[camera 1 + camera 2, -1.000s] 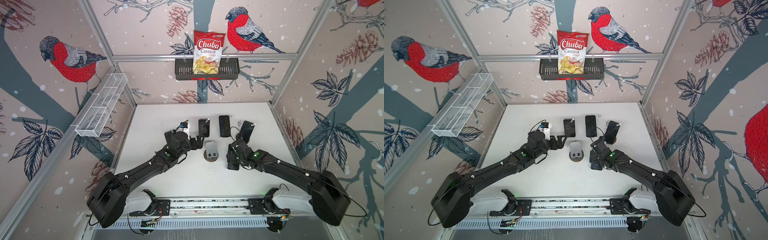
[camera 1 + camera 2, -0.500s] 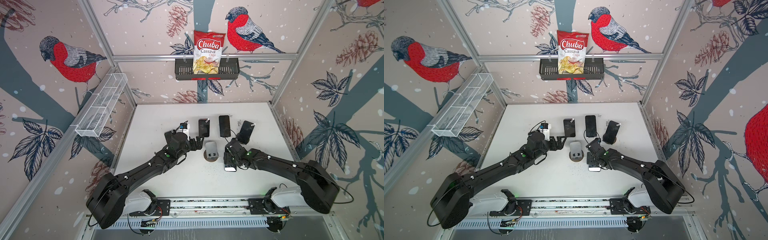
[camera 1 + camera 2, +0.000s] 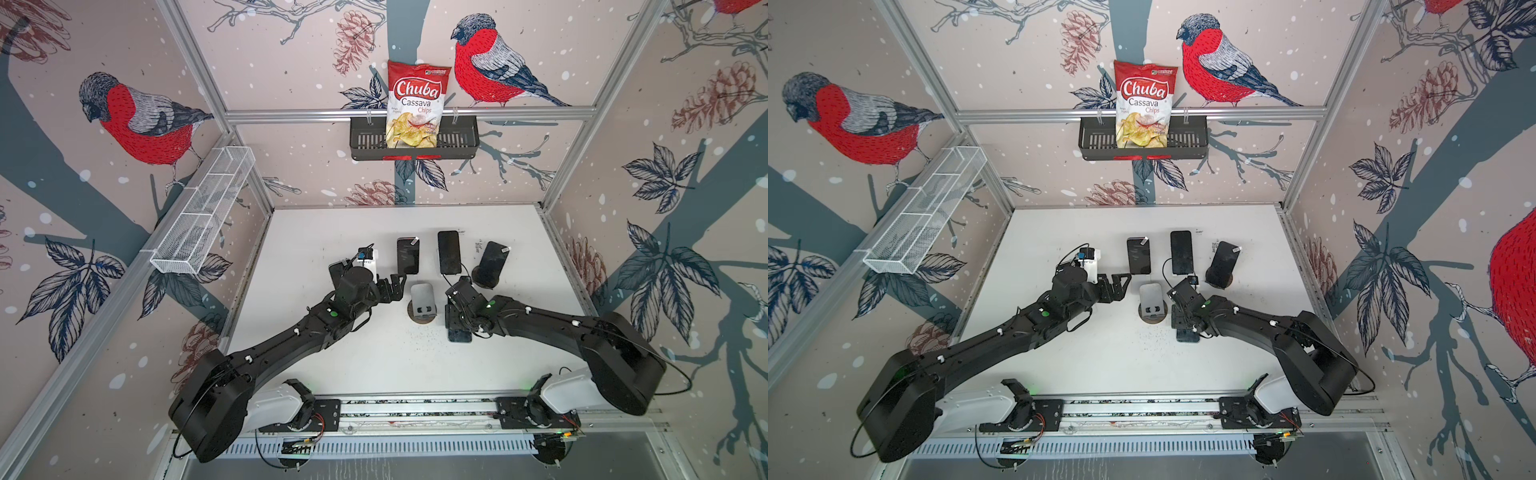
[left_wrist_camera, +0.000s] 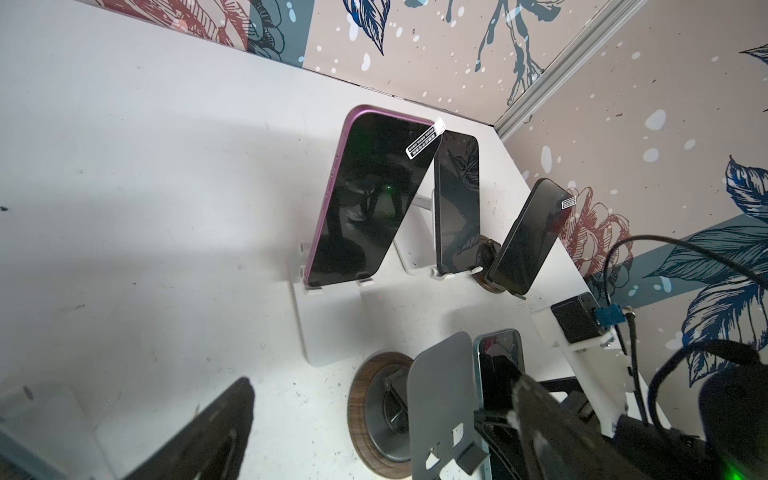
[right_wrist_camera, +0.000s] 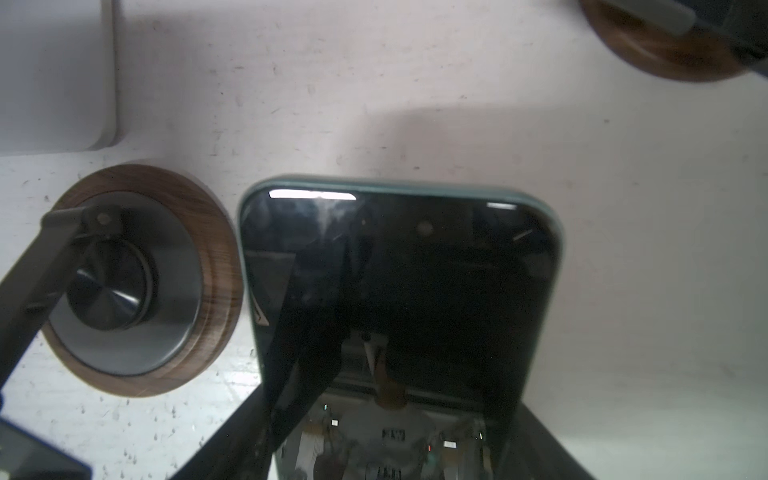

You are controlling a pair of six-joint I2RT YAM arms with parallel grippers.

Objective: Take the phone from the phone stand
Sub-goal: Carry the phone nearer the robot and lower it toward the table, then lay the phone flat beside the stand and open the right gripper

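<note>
Now the phone sits lower, just beside the phone stand.

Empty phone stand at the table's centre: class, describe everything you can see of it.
The stand has a round base with a wood-look rim and a grey metal disc, a dark hinged arm, and a grey plate tilted back with two cut-outs near its foot. It holds nothing and stands on the white table. The phone in the right end effector is close beside the base; whether they touch cannot be told.
</note>
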